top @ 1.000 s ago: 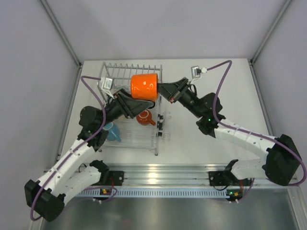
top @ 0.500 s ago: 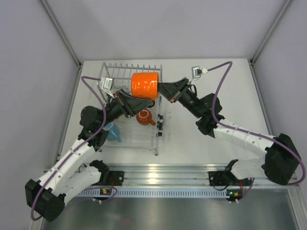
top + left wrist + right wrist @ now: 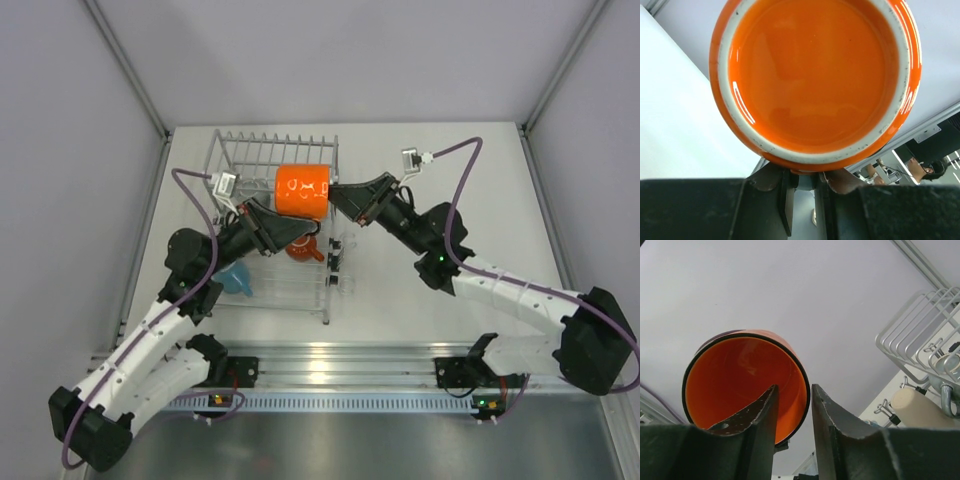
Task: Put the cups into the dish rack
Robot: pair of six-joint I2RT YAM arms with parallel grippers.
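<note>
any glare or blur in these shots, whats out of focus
Top external view: even, soft light, small white glints on the orange mug, bright sheen on the metal rail. Left wrist view: curved highlights on the mug's glossy base; the left fingers are dark and soft. Right wrist view: no glare, right fingers dark against a flat grey backdrop.

The white worktop (image 3: 440,310) takes up most of the overhead view, boxed in by plain pale grey wall panels (image 3: 350,60) at the back and on both sides. A slim metal post (image 3: 125,65) climbs the back left corner and its twin (image 3: 565,65) the right. Along the near edge runs a ribbed aluminium rail (image 3: 350,362), with a perforated strip (image 3: 350,400) just beside it. Black binder clips (image 3: 335,258) sit mid-worktop. Closest in lies a dull grey band of floor (image 3: 350,445).
</note>
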